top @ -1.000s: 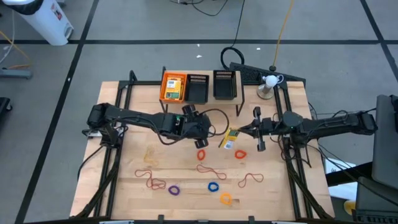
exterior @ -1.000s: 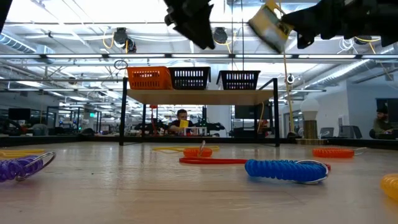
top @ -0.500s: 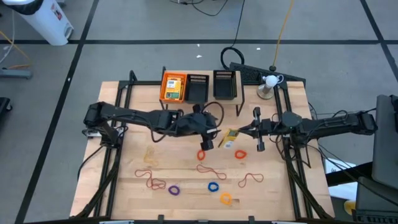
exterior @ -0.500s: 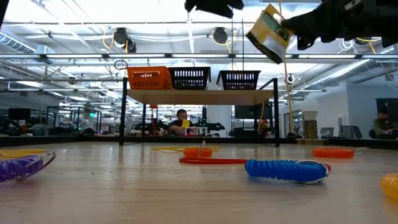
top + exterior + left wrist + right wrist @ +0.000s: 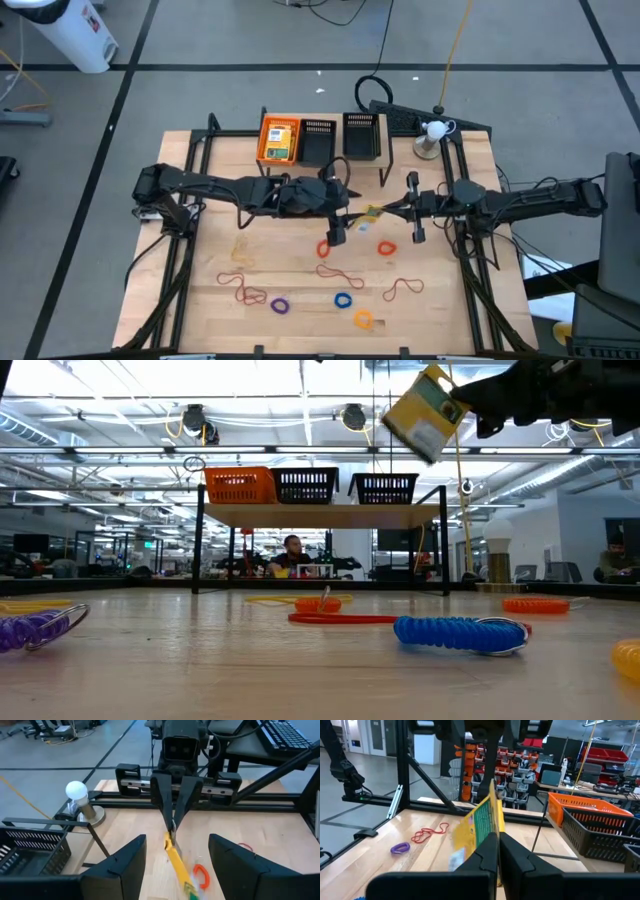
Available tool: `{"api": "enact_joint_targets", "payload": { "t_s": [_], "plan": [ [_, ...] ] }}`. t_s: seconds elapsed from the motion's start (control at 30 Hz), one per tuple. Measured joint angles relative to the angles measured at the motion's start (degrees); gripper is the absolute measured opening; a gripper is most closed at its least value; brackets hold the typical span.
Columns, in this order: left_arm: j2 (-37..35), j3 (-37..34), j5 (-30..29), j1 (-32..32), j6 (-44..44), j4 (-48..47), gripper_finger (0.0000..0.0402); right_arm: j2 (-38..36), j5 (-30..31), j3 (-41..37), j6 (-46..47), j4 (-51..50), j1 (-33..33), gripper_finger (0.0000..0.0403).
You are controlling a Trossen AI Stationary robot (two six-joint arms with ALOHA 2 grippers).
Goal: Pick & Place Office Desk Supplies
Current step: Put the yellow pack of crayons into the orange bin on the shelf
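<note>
Reaching farther toward mid-table than before, left gripper spread open beside yellow-orange packet; right gripper pinching it aloft, clear of the tabletop

Hanging tilted high above blue ring

Facing packet edge-on between open fingers
</note>
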Motion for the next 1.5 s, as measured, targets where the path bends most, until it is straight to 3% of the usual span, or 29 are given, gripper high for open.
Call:
{"api": "enact_joint_targets", "payload": {
  "t_s": [0.7,1.2,1.5],
  "plan": [
    [2.93,0.02,-0.05,1.3,-1.52,6.04,0.0212,0.69,-0.27,0.0,-0.55,3.92,0.0,0.0],
    [4.59,0.0,4.67,2.42,-2.76,9.63,0.0211,0.77,-0.28,-0.02,-0.68,4.56,-0.01,0.0],
    [5.29,0.0,4.61,2.47,-2.78,10.35,0.0212,1.89,-0.33,-0.04,-0.66,5.74,0.0,0.0]
  ]
}}
